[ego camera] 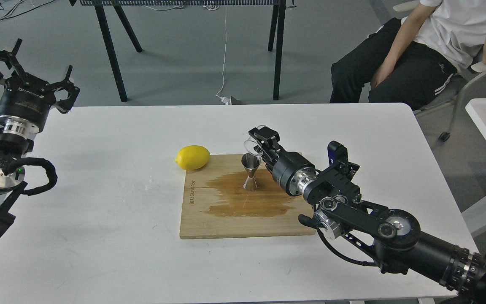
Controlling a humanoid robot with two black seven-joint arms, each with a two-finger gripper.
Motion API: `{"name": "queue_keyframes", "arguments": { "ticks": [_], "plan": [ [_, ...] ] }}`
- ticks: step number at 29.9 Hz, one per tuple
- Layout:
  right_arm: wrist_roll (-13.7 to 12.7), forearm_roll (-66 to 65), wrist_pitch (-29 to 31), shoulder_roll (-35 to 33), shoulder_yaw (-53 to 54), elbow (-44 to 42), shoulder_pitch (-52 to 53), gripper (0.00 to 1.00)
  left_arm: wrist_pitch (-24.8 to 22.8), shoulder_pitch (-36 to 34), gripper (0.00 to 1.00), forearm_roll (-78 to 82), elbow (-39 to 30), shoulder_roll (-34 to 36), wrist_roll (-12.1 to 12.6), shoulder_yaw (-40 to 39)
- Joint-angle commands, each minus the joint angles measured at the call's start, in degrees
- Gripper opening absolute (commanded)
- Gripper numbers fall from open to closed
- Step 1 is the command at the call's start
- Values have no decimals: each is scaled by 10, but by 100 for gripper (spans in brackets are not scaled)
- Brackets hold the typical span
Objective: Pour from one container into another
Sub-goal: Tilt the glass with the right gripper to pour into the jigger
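The steel jigger (250, 172) stands upright on the wooden board (226, 219), in the middle of a dark wet patch. Just above and to the right of its mouth, the clear glass cup (253, 145) is held tilted, its rim turned toward the jigger. My right gripper (261, 142) is shut on the cup, with the arm reaching in from the lower right. My left gripper (30, 69) hangs raised past the table's far left corner, fingers spread open and holding nothing.
A yellow lemon (192, 157) lies at the board's upper left corner, half on the white table (99, 236). A seated person (420, 50) is beyond the table's far right corner. Black table legs (112, 50) stand behind.
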Motion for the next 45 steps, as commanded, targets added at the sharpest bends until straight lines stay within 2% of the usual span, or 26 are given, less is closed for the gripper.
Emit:
{"name": "queue_keyframes", "arguments": {
  "ticks": [1, 10, 31, 45],
  "plan": [
    [0, -1, 1, 0, 1, 0, 1, 36, 0, 0, 100, 0, 0, 0, 0, 0],
    [12, -27, 0, 1, -2, -1, 0, 36, 0, 1, 100, -1, 0, 0, -1, -1],
    [13, -29, 1, 9, -40, -10, 34, 36, -3, 1, 100, -1, 0, 4, -1, -1],
    [25, -76, 1, 7, -69, -17, 52, 36, -5, 2, 100, -2, 1, 3, -1, -1]
  ]
}}
